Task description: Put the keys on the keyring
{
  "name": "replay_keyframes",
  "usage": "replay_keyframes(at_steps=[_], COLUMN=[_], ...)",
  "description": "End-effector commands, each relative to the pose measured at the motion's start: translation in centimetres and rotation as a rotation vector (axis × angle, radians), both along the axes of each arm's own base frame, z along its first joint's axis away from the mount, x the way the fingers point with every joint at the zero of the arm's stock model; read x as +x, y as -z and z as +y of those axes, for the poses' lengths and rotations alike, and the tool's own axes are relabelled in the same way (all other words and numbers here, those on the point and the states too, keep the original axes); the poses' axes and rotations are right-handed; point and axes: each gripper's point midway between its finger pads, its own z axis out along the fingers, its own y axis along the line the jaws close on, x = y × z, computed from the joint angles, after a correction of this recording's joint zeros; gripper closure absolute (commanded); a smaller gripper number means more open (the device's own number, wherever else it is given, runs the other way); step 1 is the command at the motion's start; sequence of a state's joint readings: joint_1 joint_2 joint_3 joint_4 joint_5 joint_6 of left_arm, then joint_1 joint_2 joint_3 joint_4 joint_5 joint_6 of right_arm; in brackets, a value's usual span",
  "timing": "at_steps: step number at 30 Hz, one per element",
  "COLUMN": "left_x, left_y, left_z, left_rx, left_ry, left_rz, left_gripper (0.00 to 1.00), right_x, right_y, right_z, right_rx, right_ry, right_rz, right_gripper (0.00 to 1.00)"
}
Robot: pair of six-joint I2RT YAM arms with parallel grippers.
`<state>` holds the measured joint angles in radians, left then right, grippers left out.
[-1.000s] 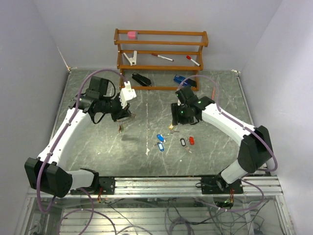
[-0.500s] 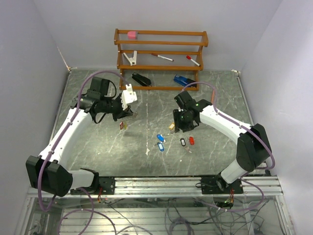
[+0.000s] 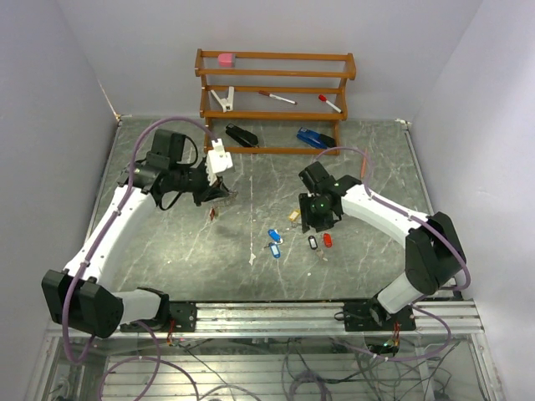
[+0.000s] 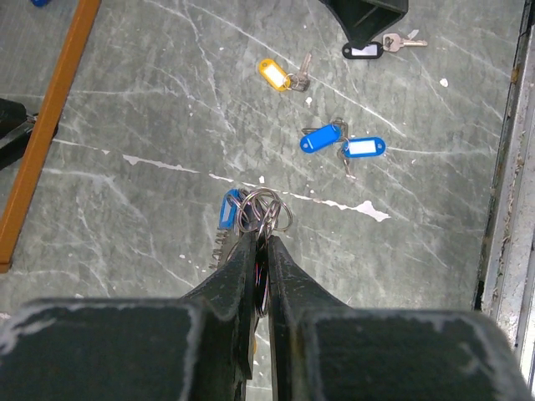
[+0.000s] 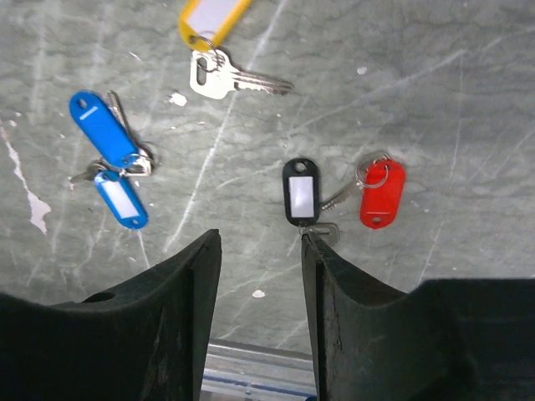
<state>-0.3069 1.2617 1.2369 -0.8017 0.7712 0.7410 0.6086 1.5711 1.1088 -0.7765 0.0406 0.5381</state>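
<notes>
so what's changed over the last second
The right gripper moved toward the near edge and now hangs, fingers open, close to the black-tagged key and the red-tagged key. Nothing was picked up or released. The left gripper stays shut on the keyring; those keys and the blue-tagged keys lie where they were.

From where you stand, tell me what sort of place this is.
Probably a lab robot test cell: white walls box in the marbled table, two arms bolt to a metal rail, a wooden rack holds markers.

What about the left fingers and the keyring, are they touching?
Touching. The left wrist view shows the left fingers pinched shut on the keyring, with its wire running down between them.
</notes>
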Motion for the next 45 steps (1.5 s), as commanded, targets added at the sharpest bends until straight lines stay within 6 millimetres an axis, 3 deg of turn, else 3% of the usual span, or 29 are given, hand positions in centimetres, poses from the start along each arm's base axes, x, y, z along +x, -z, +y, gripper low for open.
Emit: replay_keyframes(at_steps=[1, 8, 15, 39, 44, 45], left_x=[-0.8, -1.3, -0.9, -1.1, -1.3, -1.3], left_y=[-2.4, -2.1, -1.9, -1.9, -2.2, -2.3], left_z=[-0.1, 0.1, -0.3, -0.5, -0.6, -0.6], left_rx=[-0.033, -0.025, -0.051, -0.064, -0.067, -0.070], left_ry=[0.004, 0.003, -0.007, -0.004, 0.004, 0.005], left_rz=[-0.063, -0.053, -0.023, -0.005, -0.005, -0.007], left_gripper=[0.93, 0.93, 0.93, 0.93, 0.93, 0.93], right_x=[-0.5, -1.7, -3.3, -3.4, -3.4, -3.5], right_y=[0.6, 1.9, 4.1, 5.6, 5.6, 5.6], right_z=[-0.9, -1.5, -2.3, -1.9, -2.0, -2.0], right_rx=[-0.040, -0.057, -0.081, -0.076, -0.078, -0.079], right_ry=[0.028, 0.037, 0.025, 0.016, 0.010, 0.010], right_rz=[0.009, 0.051, 0.109, 0.134, 0.135, 0.136], right_gripper=[0.58, 0.64, 0.64, 0.72, 0.80, 0.89])
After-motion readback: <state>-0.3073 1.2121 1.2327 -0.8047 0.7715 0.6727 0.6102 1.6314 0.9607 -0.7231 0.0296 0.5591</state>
